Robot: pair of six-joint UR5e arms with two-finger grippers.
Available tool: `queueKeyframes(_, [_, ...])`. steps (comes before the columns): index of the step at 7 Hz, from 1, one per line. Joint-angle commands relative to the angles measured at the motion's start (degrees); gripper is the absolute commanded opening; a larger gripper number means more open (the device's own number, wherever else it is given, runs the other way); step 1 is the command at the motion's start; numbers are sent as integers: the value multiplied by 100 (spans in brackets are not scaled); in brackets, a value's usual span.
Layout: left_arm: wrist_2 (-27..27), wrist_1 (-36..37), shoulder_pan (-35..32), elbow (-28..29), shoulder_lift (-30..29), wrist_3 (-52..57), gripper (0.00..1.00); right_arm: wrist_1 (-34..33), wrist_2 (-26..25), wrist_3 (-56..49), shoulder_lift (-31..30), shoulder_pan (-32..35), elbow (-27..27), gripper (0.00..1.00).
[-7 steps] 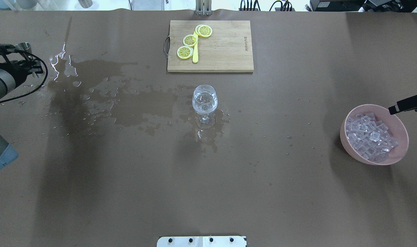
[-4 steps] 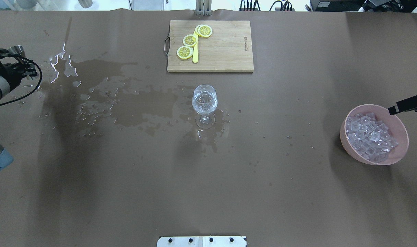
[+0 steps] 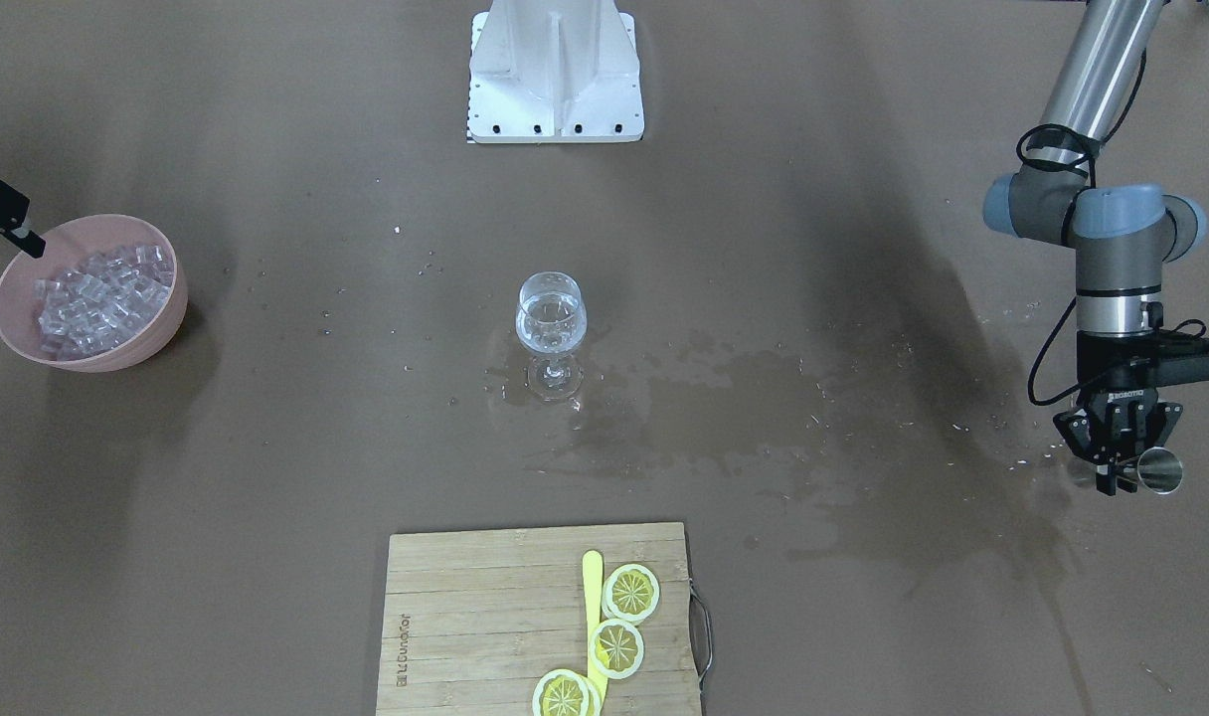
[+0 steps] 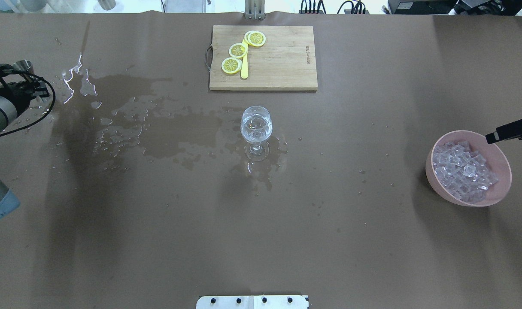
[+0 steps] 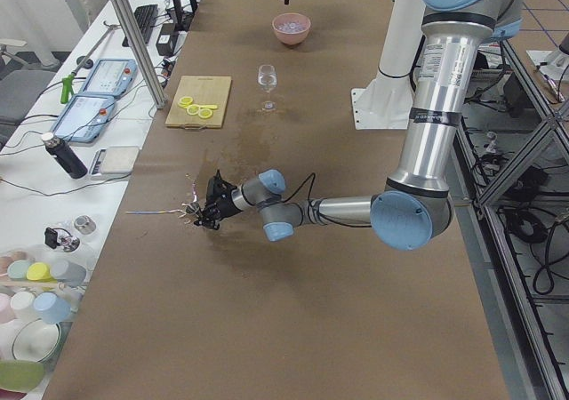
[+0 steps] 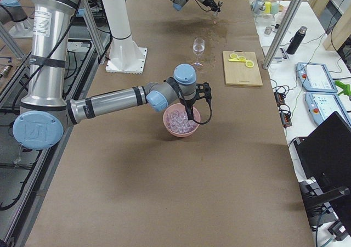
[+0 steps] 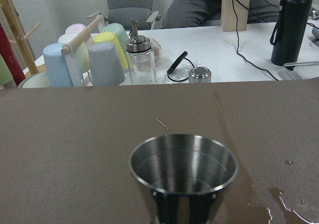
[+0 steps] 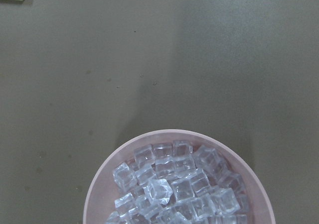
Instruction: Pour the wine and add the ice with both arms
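Right gripper (image 4: 492, 137) hangs over the pink bowl's (image 4: 435, 178) upper-right rim in my overhead view, ice (image 8: 174, 189) directly beneath; I can't tell its jaw spread. Left gripper (image 3: 1124, 465) clamps the steel jigger (image 7: 183, 169) at that view's far left; wine (image 4: 256, 131) sits in the centre wine glass (image 3: 550, 323).

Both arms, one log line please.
left end effector: gripping steel cup | right end effector: above ice bowl | glass: holds wine

The right gripper (image 4: 489, 138) runs off the overhead view's right edge, so whether it is spread or closed cannot be told. The lower edge cuts the pink bowl (image 8: 99, 194) in the right wrist view and the steel cup (image 7: 183, 164) in the left.
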Motion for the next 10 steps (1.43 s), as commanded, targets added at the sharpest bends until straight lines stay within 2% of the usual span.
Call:
queueKeyframes(1, [6, -16, 17, 7, 12, 11, 80, 0, 18, 37, 0, -1, 10, 100])
queueKeyframes(2, [-3, -16, 17, -1, 21, 11, 84, 0, 45, 37, 0, -1, 36, 100])
queueKeyframes(3, [-12, -42, 17, -45, 21, -15, 97, 0, 45, 107, 0, -10, 54, 100])
queueKeyframes(5, [-81, -190, 17, -177, 187, 10, 98, 0, 45, 160, 0, -18, 81, 100])
queueKeyframes(6, [-430, -192, 8, -543, 458, 37, 98, 0, 45, 161, -9, -10, 107, 100])
queueKeyframes(7, [-929, -148, -61, -981, 852, 54, 98, 0, 1, 169, -96, -18, 168, 100])
queueKeyframes(8, [-1517, -43, -367, -1142, 899, 63, 98, 0, -103, 169, -167, -36, 169, 100])
queueKeyframes(10, [-3684, 857, -1559, -1327, 795, 81, 98, 0, -166, 169, -185, -36, 177, 100])
